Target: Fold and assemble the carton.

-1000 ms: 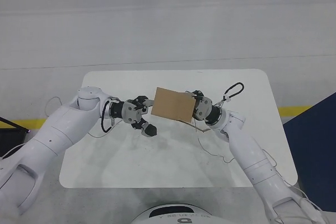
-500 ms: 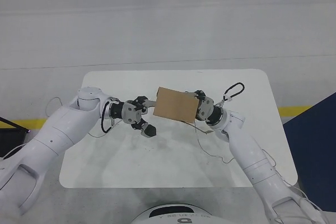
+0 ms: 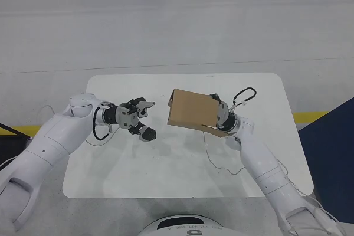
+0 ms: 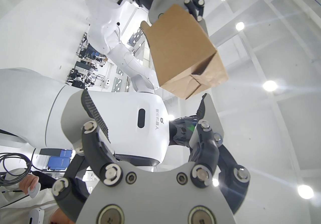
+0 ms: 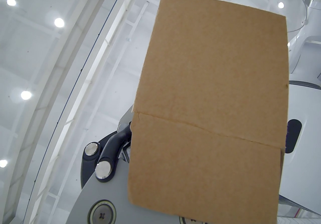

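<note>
The brown carton [image 3: 193, 110] hangs above the middle of the white table [image 3: 135, 171], held at its right end by my right gripper [image 3: 222, 115], which is shut on it. In the left wrist view the carton [image 4: 180, 54] shows as an opened-out sleeve with folded flaps at its near end. In the right wrist view a flat panel of the carton [image 5: 210, 97] with one crease hides the fingers. My left gripper [image 3: 147, 119] is open and holds nothing, a short way to the left of the carton and apart from it. Its two fingers [image 4: 86, 102] are spread wide.
A black cable loop [image 3: 246, 94] stands out above the table's right half, fixed to my right wrist. The near part of the table in front of both arms is bare.
My left gripper has drawn back to the left, away from the carton's left edge. The carton has shifted slightly right with the right gripper and now shows more of a box shape.
</note>
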You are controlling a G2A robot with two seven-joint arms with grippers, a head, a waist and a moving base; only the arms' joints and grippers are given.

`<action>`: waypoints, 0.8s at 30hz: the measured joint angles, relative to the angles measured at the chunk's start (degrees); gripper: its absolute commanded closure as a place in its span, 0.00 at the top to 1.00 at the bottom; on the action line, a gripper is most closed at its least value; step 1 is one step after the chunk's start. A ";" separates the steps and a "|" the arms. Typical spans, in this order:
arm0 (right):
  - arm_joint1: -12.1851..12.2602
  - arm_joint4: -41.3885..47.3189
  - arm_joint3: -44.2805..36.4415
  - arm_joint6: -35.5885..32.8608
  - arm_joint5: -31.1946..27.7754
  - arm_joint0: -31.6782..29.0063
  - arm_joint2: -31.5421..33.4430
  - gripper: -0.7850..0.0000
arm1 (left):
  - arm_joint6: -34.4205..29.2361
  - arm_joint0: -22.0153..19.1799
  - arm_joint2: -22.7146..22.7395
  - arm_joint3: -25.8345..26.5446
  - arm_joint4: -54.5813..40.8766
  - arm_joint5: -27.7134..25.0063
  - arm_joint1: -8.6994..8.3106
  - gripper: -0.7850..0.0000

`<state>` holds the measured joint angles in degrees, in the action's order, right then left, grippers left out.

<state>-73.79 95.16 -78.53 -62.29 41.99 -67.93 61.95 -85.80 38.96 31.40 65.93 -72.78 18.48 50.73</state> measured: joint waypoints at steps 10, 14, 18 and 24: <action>-0.73 10.87 1.03 5.16 5.12 -0.69 -1.29 0.00 | 6.64 2.95 6.17 6.49 2.27 -3.20 -1.30 1.00; -1.37 17.71 2.80 7.88 7.83 0.24 -2.61 0.00 | 8.81 4.32 7.55 9.48 3.42 -4.41 -1.38 1.00; -1.76 19.42 4.17 9.22 8.63 1.04 -2.83 0.00 | 10.41 5.22 8.94 11.05 3.66 -5.17 -1.26 1.00; -2.16 19.80 4.22 10.34 9.21 1.06 -2.92 0.00 | 13.27 5.72 10.16 12.15 5.10 -4.14 -0.88 1.00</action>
<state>-75.95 114.96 -74.31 -51.95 51.20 -66.87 59.03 -72.53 44.68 41.57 78.07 -67.68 14.34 49.85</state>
